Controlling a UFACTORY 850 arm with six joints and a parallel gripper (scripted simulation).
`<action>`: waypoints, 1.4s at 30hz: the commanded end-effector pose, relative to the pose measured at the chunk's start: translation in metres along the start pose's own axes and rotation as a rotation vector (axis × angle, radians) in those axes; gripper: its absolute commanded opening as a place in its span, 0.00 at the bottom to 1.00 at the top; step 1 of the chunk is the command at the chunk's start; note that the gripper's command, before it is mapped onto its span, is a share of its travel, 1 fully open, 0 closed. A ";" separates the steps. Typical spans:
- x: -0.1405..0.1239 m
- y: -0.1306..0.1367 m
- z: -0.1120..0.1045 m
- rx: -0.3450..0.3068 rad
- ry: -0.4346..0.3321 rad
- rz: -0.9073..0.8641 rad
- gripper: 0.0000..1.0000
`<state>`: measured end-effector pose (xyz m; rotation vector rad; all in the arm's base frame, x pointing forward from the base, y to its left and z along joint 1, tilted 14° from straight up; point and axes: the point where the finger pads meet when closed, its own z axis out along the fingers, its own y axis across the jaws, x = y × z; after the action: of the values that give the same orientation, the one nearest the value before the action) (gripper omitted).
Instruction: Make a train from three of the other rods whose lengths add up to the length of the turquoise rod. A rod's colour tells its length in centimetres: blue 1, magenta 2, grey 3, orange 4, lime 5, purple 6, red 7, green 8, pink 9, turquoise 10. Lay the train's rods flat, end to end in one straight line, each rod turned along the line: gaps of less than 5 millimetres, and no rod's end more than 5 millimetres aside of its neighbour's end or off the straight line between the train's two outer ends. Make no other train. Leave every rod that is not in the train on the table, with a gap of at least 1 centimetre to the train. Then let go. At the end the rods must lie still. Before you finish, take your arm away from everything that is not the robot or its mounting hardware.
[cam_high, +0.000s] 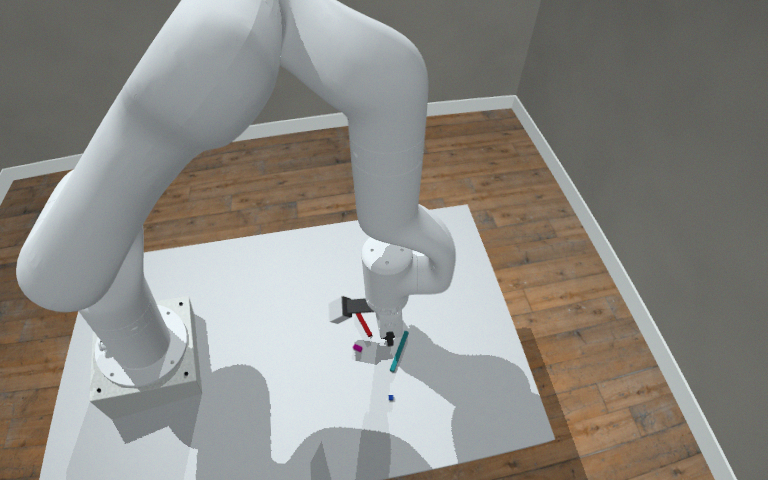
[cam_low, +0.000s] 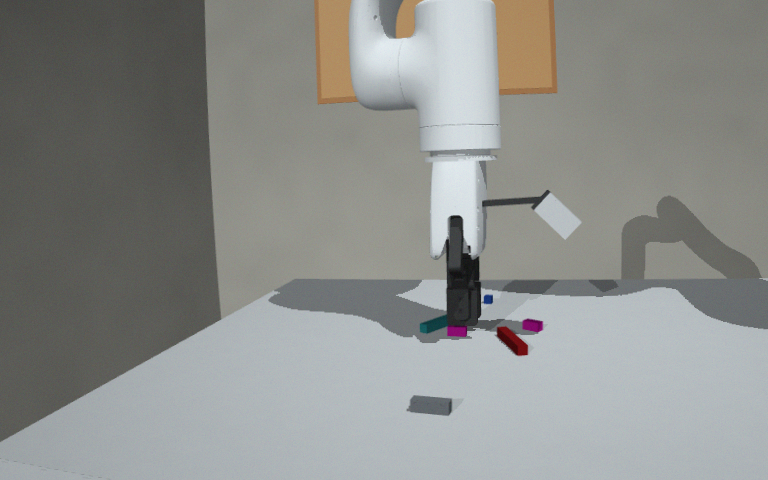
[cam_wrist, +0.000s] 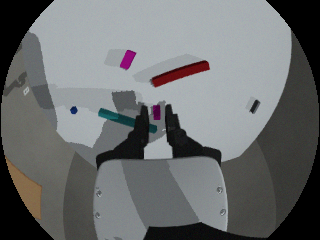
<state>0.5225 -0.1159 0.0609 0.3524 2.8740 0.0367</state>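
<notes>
My gripper (cam_low: 463, 321) points straight down with its fingertips close to the table. It is partly open and straddles a short magenta rod (cam_wrist: 156, 112) without touching it. This rod also shows in the exterior view (cam_low: 456, 331). The turquoise rod (cam_high: 398, 351) lies flat right beside the gripper. The red rod (cam_low: 512, 340) lies a little apart on the other side. A second magenta rod (cam_low: 531, 324) lies beyond the red one. A small blue rod (cam_high: 390, 397) lies alone, further off.
A grey rod (cam_low: 429, 404) lies by itself, well away from the cluster. The wrist camera's bracket (cam_high: 344, 309) sticks out beside the gripper. The arm's base (cam_high: 148, 356) stands at the table's left. The table's edges are far from the rods.
</notes>
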 end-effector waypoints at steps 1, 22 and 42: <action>-0.001 0.000 0.000 0.000 -0.005 0.000 0.24; -0.001 0.000 0.009 0.000 -0.005 0.000 0.24; -0.001 0.000 0.014 0.000 -0.005 0.000 0.24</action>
<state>0.5261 -0.1160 0.0474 0.3528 2.8785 0.0400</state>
